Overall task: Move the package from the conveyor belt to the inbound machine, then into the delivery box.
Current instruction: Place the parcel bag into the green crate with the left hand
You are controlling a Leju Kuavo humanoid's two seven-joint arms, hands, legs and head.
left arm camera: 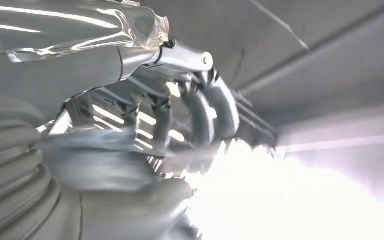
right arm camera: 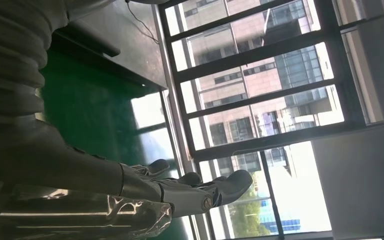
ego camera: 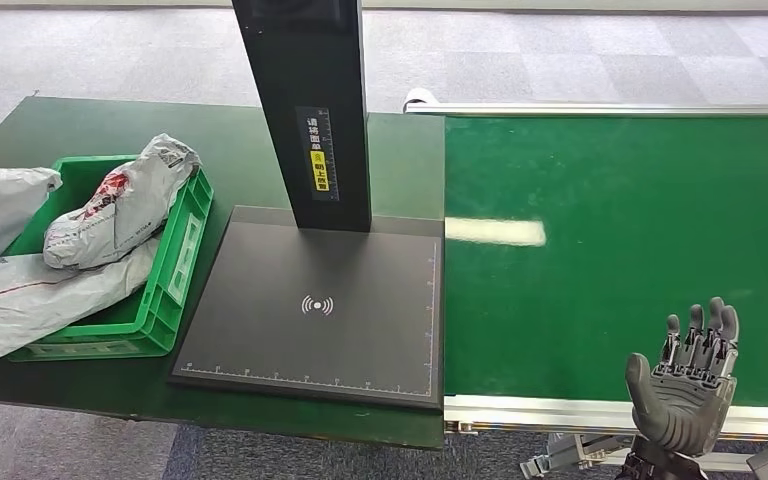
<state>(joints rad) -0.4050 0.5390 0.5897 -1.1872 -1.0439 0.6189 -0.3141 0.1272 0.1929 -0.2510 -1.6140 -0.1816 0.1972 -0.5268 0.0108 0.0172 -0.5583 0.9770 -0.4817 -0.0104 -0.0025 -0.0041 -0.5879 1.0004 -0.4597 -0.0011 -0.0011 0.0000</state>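
The green conveyor belt point(ego camera: 620, 250) runs across the right half of the head view. To its left stands the inbound machine, a black scan plate point(ego camera: 360, 340) with a tall black post point(ego camera: 310, 110). Further left, a green delivery box point(ego camera: 185, 250) holds grey plastic-wrapped packages point(ego camera: 120, 205); another package point(ego camera: 40, 295) droops over its front rim. My right hand point(ego camera: 687, 385) is raised over the belt's near edge, palm towards me, fingers spread upward and holding nothing. The right wrist view has that hand point(right arm camera: 180, 192) above the belt. My left hand point(left arm camera: 180, 130) is blurred, fingers loosely curved, with nothing in it.
A third grey package point(ego camera: 0, 205) lies over the left rim of the box. The belt's metal rail point(ego camera: 560, 410) borders its near side. Large windows point(right arm camera: 260, 90) lie beyond the belt in the right wrist view.
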